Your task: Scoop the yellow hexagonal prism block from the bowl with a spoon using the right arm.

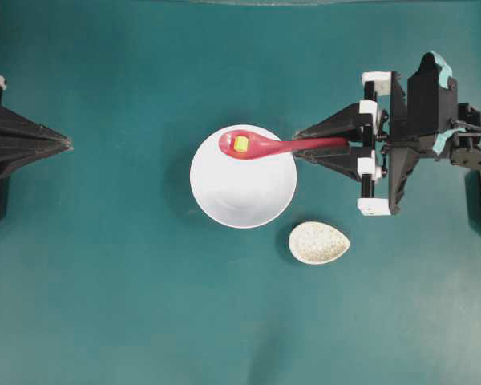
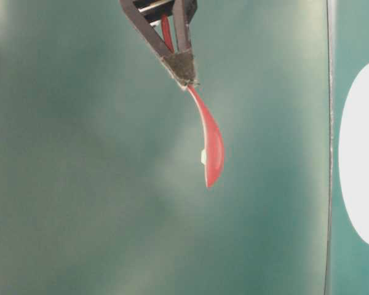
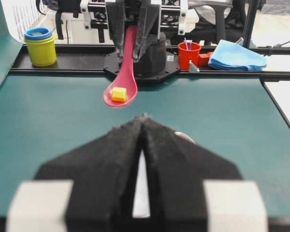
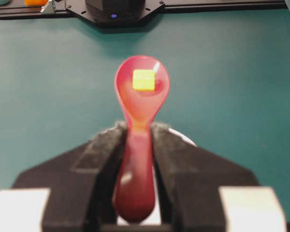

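A glossy red-pink spoon (image 1: 284, 147) is held level above the far rim of the white bowl (image 1: 243, 192). The yellow hexagonal prism block (image 1: 240, 143) lies in the spoon's scoop. My right gripper (image 1: 298, 144) is shut on the straight handle. In the right wrist view the handle (image 4: 135, 164) runs between the black fingers and the block (image 4: 144, 80) sits in the scoop. The left wrist view shows the raised spoon (image 3: 121, 92) with the block (image 3: 119, 94). My left gripper (image 1: 68, 144) rests at the left edge, shut and empty.
A small speckled teardrop dish (image 1: 318, 242) lies on the teal table just right of the bowl. Beyond the table's edge behind the right arm stand stacked yellow and blue cups (image 3: 39, 46), a red cup (image 3: 189, 54) and a blue cloth (image 3: 237, 55).
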### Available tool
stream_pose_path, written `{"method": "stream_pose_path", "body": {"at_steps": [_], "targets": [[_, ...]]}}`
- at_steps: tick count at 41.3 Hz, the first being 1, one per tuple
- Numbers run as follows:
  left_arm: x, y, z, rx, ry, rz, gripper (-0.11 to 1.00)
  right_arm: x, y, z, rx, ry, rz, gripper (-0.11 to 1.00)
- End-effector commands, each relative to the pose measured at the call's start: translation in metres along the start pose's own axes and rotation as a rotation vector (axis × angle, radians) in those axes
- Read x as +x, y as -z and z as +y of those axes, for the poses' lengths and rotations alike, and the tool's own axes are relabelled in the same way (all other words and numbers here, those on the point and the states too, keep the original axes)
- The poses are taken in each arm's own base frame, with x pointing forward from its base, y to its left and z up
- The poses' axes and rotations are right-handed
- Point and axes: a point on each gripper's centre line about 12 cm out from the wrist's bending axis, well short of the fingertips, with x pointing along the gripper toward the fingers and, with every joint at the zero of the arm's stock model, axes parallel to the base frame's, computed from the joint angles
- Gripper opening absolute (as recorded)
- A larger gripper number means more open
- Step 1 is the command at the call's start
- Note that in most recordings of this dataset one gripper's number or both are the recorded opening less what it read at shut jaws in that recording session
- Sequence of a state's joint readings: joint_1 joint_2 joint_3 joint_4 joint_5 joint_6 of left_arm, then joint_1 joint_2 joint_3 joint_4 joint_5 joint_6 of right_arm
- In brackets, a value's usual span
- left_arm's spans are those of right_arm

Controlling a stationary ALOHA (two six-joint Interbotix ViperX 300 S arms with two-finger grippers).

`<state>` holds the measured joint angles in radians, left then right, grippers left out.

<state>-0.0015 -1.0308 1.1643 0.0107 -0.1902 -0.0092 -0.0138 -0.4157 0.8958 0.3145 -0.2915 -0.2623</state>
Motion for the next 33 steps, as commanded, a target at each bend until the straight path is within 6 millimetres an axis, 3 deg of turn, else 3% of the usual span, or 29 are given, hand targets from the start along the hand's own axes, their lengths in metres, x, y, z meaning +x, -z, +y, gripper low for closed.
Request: {"method": "stream_pose_path", "body": {"at_steps": [1, 33], "targets": [[0.002, -0.012, 0.0003, 0.0, -0.001, -0.031, 0.03, -0.0028, -0.0105, 0.001, 0.005, -0.003, -0.033, 0.24], [0.002, -0.0118, 0.0, -0.012, 0.0, -0.029, 0.03, -0.0028, -0.0096, 0.0002, 0.004, -0.002, -0.026, 0.24]]}}
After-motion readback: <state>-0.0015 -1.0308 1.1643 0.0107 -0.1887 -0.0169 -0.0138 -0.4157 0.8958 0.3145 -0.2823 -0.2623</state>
